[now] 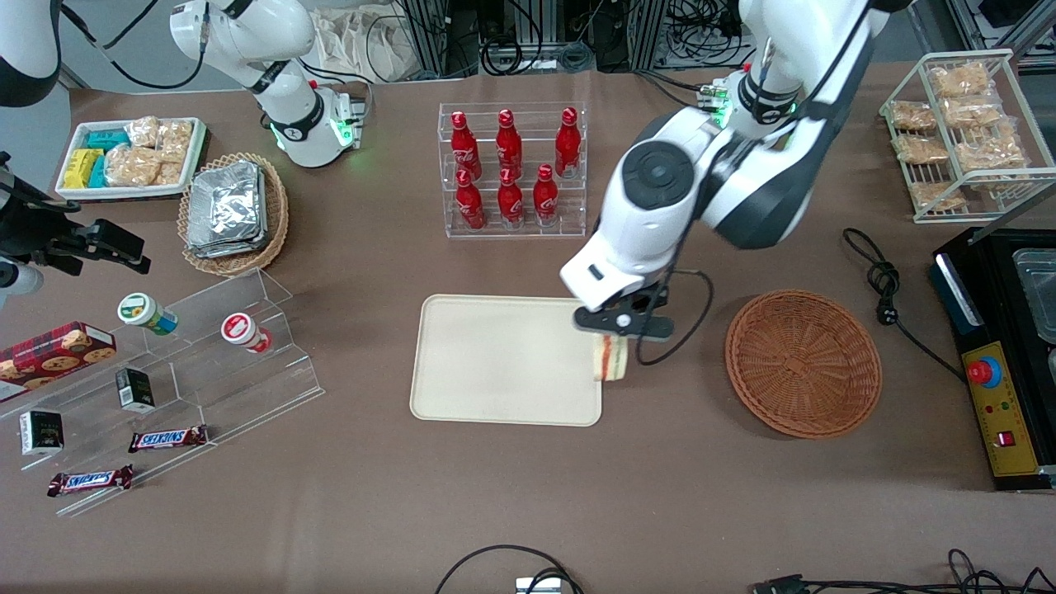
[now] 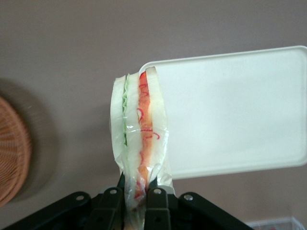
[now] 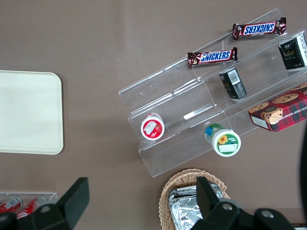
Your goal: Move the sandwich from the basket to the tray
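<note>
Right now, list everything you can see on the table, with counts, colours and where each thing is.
sandwich: one, pale bread with red and green filling, wrapped, held above the tray's edge
tray: one, cream, mid-table
basket: one, reddish-brown, bare inside, toward the working arm's end
bottles: six, red, in a clear rack
foil packets: silver, in a tan basket
chocolate bars: two, brown, on clear steps
cups: two, on the steps
snack bags: tan, on a white wire rack
gripper: black, shut on the sandwich
</note>
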Tool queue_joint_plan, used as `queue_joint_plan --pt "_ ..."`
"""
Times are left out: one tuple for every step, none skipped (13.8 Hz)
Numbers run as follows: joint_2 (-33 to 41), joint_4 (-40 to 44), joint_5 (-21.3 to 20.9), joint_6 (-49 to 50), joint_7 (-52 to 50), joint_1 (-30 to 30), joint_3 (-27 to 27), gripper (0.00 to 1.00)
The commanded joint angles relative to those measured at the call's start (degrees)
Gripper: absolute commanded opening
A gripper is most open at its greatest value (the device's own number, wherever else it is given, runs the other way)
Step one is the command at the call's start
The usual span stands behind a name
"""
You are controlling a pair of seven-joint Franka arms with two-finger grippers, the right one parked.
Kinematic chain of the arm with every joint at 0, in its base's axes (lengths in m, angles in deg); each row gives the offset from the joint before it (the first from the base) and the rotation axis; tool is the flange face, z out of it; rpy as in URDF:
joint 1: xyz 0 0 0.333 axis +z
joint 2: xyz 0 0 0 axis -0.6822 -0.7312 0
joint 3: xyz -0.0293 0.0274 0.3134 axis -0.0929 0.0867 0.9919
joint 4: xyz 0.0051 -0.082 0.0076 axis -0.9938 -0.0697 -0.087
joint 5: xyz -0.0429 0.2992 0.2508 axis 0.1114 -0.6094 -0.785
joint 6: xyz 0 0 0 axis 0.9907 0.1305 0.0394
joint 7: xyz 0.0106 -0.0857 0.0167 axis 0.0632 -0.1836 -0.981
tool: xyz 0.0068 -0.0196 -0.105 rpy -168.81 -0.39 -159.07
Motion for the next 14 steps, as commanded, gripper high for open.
queue_joint_plan --pt "-7.0 2.8 -4.3 -4.2 -4.9 -2.1 -0.3 0.00" --pt "-8.9 2.8 -6.3 -6.7 -6.1 -3.0 -0.3 0.00" --pt "-10.7 2.7 -8.3 -8.4 -7.5 -3.5 -0.3 0.00" --pt "-12.4 2.6 -9.7 -9.5 -8.7 -3.6 -0.3 0.00" --pt "-13.8 2.6 -11.3 -10.5 -9.2 -3.7 -0.3 0.00" --pt "-15.1 2.6 -12.9 -11.5 -9.2 -4.0 -0.2 0.00" --pt "-15.9 2.6 -13.7 -12.4 -9.2 -4.1 -0.1 0.00" --pt "-16.9 2.6 -13.7 -12.8 -9.2 -4.1 -0.1 0.00" --pt "-17.5 2.6 -13.7 -13.4 -9.3 -4.1 0.0 0.00" --pt "-17.6 2.6 -13.9 -14.1 -9.2 -4.1 0.1 0.00" --pt "-17.6 2.5 -13.9 -14.3 -9.2 -4.1 0.2 0.00" --pt "-17.6 2.3 -13.8 -14.3 -9.3 -4.1 0.4 0.09" --pt "-17.6 2.0 -13.8 -14.4 -9.8 -4.1 0.4 0.76" --pt "-17.5 1.8 -13.8 -14.6 -10.0 -4.1 0.8 1.00"
